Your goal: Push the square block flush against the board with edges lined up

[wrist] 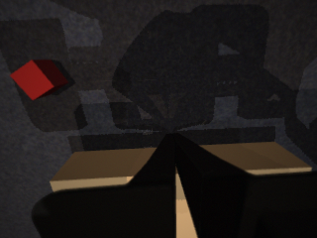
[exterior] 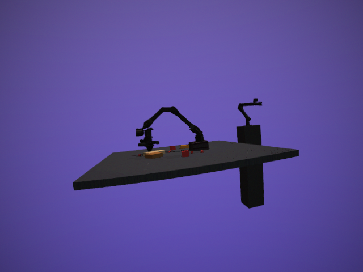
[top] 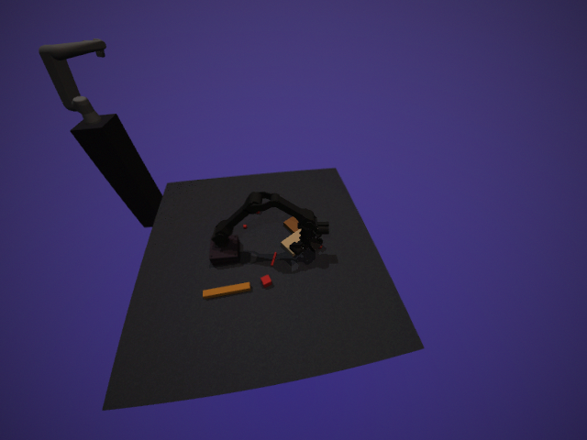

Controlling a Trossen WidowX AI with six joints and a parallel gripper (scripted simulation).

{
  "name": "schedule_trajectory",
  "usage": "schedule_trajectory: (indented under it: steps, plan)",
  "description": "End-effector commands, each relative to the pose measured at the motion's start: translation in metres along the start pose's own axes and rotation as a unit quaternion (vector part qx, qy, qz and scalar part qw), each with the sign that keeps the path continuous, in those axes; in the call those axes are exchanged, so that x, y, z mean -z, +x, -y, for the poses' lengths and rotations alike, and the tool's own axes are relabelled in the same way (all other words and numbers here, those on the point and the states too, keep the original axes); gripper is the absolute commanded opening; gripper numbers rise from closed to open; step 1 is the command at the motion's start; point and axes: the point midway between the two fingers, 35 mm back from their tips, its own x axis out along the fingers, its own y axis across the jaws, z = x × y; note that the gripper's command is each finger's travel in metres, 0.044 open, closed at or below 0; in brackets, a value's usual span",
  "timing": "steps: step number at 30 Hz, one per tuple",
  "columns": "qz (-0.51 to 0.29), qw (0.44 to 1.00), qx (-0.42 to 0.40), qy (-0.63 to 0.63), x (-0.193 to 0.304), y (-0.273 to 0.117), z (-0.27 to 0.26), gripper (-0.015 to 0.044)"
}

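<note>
Above the pale, flat-sided block [top: 290,240] [exterior: 161,152] [wrist: 106,165], black tapered pincer [top: 296,250] [exterior: 149,150] [wrist: 172,139], tips together.
</note>
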Motion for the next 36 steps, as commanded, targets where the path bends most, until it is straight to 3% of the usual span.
schedule_trajectory:
  steps: [1,36]
  plan:
    - [-0.007,1.0,0.006,-0.002,0.012,0.004,0.001,0.0]
    - [-0.009,1.0,0.006,-0.002,0.06,0.005,0.005,0.0]
